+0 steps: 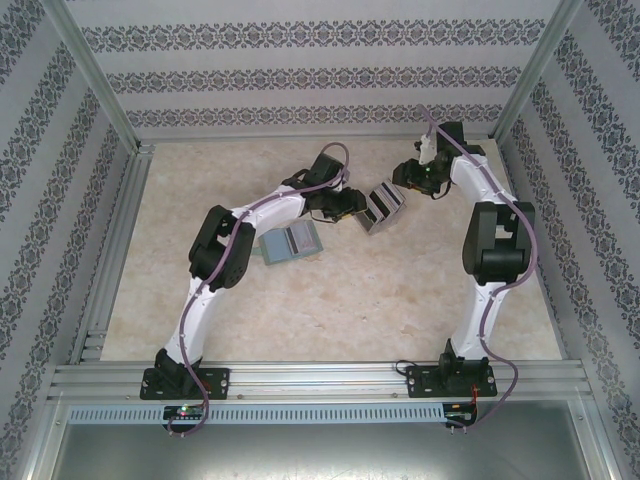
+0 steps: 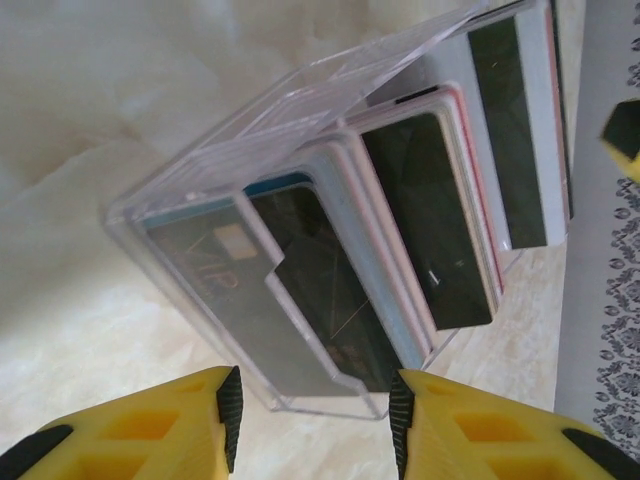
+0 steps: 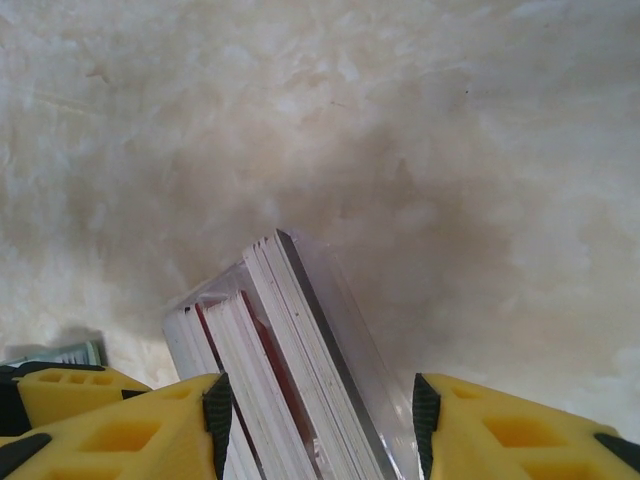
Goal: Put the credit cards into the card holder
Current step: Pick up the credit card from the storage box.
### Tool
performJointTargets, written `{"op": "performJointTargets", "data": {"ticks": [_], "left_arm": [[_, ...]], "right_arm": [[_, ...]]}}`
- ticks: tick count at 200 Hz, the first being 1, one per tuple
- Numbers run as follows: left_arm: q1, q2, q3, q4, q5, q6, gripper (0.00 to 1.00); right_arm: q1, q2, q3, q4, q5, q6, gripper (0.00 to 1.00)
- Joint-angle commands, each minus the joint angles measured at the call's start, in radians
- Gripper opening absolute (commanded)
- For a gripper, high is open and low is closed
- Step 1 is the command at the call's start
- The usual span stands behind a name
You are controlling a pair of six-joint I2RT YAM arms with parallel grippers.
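Note:
The credit cards [image 2: 425, 215] stand in stepped rows inside a clear plastic box [image 1: 385, 206] in the middle of the table, several with dark faces. My left gripper [image 2: 315, 415] is open, and the box's near corner sits between its fingertips without touching them. My right gripper [image 3: 315, 420] is open and is still above and short of the other end of the box, where the cards [image 3: 270, 340] show edge-on. The card holder [image 1: 290, 243] lies open on the table to the left of the box, below my left arm, with pale green edges and a grey inside.
Patterned walls and aluminium rails [image 1: 110, 250] fence the beige table on all sides. A yellow finger of the right gripper [image 2: 625, 135] shows at the right edge of the left wrist view. Bare table lies in front of the box.

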Motion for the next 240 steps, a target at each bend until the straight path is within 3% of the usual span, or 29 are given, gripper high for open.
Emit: {"op": "performJointTargets", "data": {"ticks": [1, 112, 196, 240], "left_arm": [[-0.014, 0.032, 0.056, -0.008, 0.014, -0.021, 0.46], [-0.03, 0.134, 0.132, -0.015, 0.045, -0.043, 0.46], [-0.031, 0.134, 0.132, -0.022, 0.05, -0.039, 0.47], [-0.031, 0.135, 0.132, -0.02, 0.05, -0.041, 0.47]], "right_arm": [[-0.006, 0.035, 0.052, -0.042, -0.055, -0.021, 0.54], [0.045, 0.07, 0.078, -0.079, -0.13, -0.035, 0.52], [0.087, 0.121, 0.133, -0.183, 0.089, -0.099, 0.52], [0.1, 0.106, 0.126, -0.179, 0.056, -0.103, 0.52]]}}
